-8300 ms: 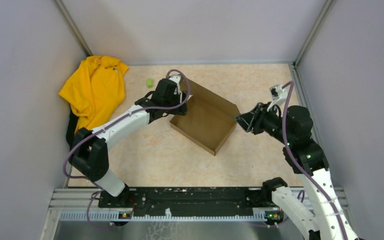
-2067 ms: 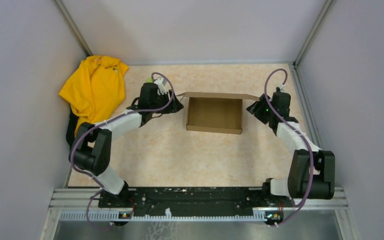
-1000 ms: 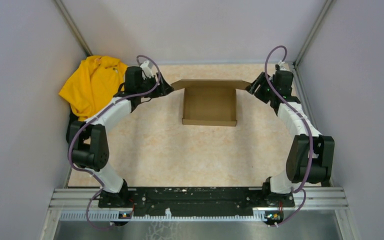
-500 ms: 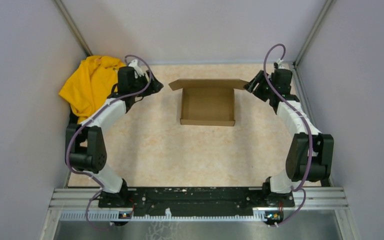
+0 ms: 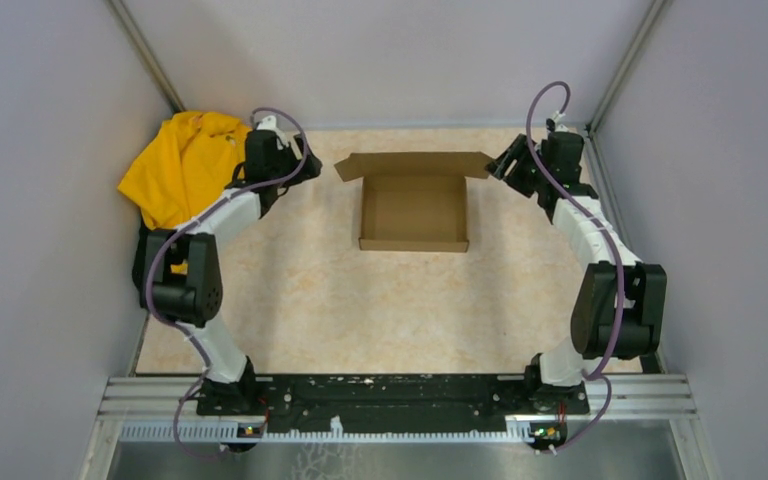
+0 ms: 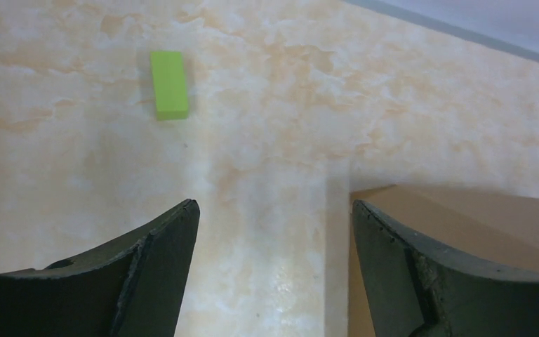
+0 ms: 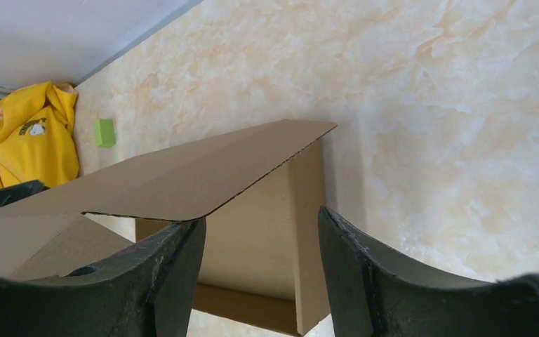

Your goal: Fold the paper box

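The paper box (image 5: 412, 210) is brown cardboard and stands open-topped at the back middle of the table, its lid flap (image 5: 412, 163) spread out along the far side. My left gripper (image 5: 309, 166) hovers off the flap's left end, open and empty (image 6: 274, 210), and only a corner of the box (image 6: 477, 217) shows past its right finger. At the flap's right end my right gripper (image 5: 498, 168) is open (image 7: 261, 219). The flap (image 7: 182, 179) runs just over its left finger (image 7: 175, 260), and the box's side wall (image 7: 267, 239) shows through the gap.
A yellow garment (image 5: 185, 170) lies bunched in the back left corner, close behind the left arm. A small green block (image 6: 168, 84) lies on the table between it and the box. Grey walls enclose the table on three sides.
The left gripper has backed away leftward from the flap's end and opened wider. The flap has settled flatter along the back. The right gripper has moved toward the far wall and lower.
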`<move>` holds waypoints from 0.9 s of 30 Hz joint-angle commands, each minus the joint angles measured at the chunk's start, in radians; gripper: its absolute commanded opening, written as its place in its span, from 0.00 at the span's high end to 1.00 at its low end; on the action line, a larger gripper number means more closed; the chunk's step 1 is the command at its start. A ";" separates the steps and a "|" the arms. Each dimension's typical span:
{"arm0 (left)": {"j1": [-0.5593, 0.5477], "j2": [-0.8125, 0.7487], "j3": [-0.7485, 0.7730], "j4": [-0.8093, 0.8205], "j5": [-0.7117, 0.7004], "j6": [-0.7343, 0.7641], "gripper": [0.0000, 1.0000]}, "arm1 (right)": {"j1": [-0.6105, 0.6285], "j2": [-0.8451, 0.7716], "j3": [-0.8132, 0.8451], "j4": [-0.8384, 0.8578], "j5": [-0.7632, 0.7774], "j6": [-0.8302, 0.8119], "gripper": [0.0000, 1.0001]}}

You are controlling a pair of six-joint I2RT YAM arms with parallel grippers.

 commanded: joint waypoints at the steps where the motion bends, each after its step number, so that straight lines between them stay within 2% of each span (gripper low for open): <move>1: 0.000 0.126 0.106 -0.002 -0.126 0.036 0.14 | 0.009 0.008 0.062 0.037 -0.021 0.008 0.40; 3: -0.001 0.178 0.166 -0.034 -0.171 0.045 0.13 | 0.009 0.011 0.068 0.031 -0.020 0.004 0.40; 7: -0.002 0.269 0.280 -0.056 -0.240 0.075 0.01 | 0.009 0.014 0.078 0.020 -0.018 -0.005 0.40; 16: 0.008 0.447 0.454 -0.087 -0.307 0.120 0.03 | 0.009 0.023 0.084 0.003 -0.014 -0.017 0.39; 27: 0.040 0.581 0.567 -0.199 -0.254 0.095 0.08 | 0.010 0.029 0.096 -0.006 -0.016 -0.022 0.39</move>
